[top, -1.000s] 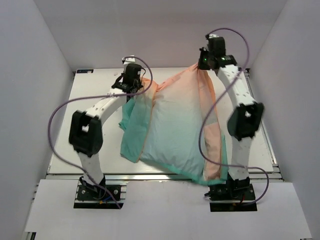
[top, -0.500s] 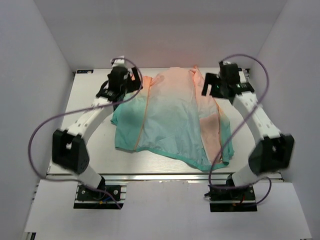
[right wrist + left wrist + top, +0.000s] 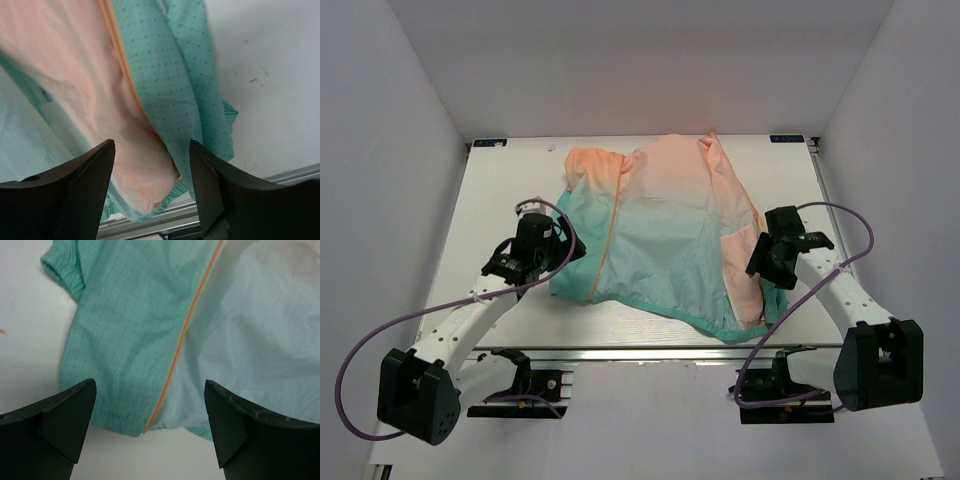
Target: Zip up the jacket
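The jacket lies spread flat on the white table, peach at the far end and teal at the near hem. Its orange zipper runs down the left part, also seen in the left wrist view as an orange zipper ending at the hem. My left gripper hovers open just off the jacket's near left corner, with the jaws wide apart and empty. My right gripper stands open over the near right corner, where a peach flap and teal cloth lie under it.
The table's metal front rail runs right below the jacket's near right corner. Purple cables loop beside both arms. White walls close in the table on three sides. Bare table shows left of the jacket.
Both grippers held the jacket's top corners up at the far side, then opened and dropped it flat. Both arms have since swung back toward the near hem.
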Available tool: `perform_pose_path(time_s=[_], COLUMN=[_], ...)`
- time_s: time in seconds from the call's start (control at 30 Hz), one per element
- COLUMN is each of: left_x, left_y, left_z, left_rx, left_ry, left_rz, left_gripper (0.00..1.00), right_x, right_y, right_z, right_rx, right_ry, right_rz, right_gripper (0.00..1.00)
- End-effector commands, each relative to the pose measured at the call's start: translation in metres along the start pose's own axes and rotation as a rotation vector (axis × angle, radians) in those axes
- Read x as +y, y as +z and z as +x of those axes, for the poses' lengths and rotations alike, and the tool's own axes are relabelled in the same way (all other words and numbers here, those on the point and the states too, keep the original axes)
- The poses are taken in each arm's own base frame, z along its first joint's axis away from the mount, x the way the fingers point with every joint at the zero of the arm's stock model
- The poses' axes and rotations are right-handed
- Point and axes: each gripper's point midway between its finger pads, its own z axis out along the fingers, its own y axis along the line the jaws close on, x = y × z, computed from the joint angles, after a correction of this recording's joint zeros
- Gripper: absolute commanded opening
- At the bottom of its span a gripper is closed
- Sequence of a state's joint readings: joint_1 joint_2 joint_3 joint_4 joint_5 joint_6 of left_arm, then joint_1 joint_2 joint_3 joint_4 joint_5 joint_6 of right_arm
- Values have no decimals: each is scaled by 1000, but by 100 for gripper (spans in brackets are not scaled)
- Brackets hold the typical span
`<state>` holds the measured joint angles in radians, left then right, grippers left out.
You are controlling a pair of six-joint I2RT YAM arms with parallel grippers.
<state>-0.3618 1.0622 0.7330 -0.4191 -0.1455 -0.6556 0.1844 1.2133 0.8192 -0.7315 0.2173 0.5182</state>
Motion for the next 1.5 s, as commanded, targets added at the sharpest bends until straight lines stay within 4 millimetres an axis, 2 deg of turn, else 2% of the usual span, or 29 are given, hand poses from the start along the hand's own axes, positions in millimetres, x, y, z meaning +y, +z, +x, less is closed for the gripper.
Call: perform_pose_path(time_s=[0.0, 0.03, 0.2, 0.3, 0.4, 0.43, 0.47, 0.5, 0.53, 0.63, 0.7, 0.77, 0.8, 0.87, 0.93, 1.07, 1.2, 1.3, 1.37, 1.47], left_x=[4, 3, -1, 4, 6, 6, 5, 4, 1, -2, -4, -6, -6, -7, -6, -6, -9, -9, -10, -11], left_y=[-9, -9, -6, -2, 0, 1, 1, 1, 0, 1, 2, 3, 4, 5, 8, 17, 24, 31, 34, 38], left_z=[13, 13, 8, 9, 10, 11, 10, 9, 7, 4, 5, 7, 9, 10, 13, 15, 12, 14, 15, 18], left_rx=[27, 22, 11, 17, 21, 23, 19, 17, 14, 12, 19, 24, 31, 36, 46, 58, 68, 90, 93, 97], left_ry=[-53, -56, -58, -55, -53, -53, -53, -52, -52, -50, -51, -52, -51, -49, -48, -43, -37, -29, -29, -31], left_rz=[13, 21, 29, -1, -14, -14, -11, -9, -1, 9, 20, 33, 35, 44, 36, 28, 16, 2, 6, 16], left_gripper=[98, 98, 98, 98, 98, 98, 98, 98, 98, 98, 98, 98, 98, 98, 98, 98, 98, 98, 98, 98], right_x=[-14, -15, -22, -29, -35, -35, -31, -30, -27, -24, -20, -15, -12, -13, -19, -43, -49, -50, -53, -47], right_y=[6, 8, 22, 27, 26, 23, 19, 16, 8, -8, -13, -14, -13, -10, -9, -7, -5, 2, 6, 15], right_z=[-3, -2, 8, 11, 7, 4, -1, -5, -14, -26, -26, -23, -21, -13, -6, 3, 11, 16, 19, 18], right_rx=[-20, -14, 25, 35, 12, 2, -17, -26, -47, -70, -69, -64, -62, -43, -23, -10, 14, 47, 67, 78], right_ry=[58, 57, 41, 42, 52, 54, 51, 44, 45, 30, 11, 2, -6, -8, 8, 45, 49, 39, 43, 30], right_rz=[95, 98, 140, 173, 204, 202, 180, 172, 163, 151, 116, 75, 58, 54, 79, 214, 242, 252, 281, 259], right_gripper=[66, 62, 61, 60, 32, 12, 3, 0, 0, 0, 2, 14, 31, 40, 44, 50, 57, 57, 53, 35])
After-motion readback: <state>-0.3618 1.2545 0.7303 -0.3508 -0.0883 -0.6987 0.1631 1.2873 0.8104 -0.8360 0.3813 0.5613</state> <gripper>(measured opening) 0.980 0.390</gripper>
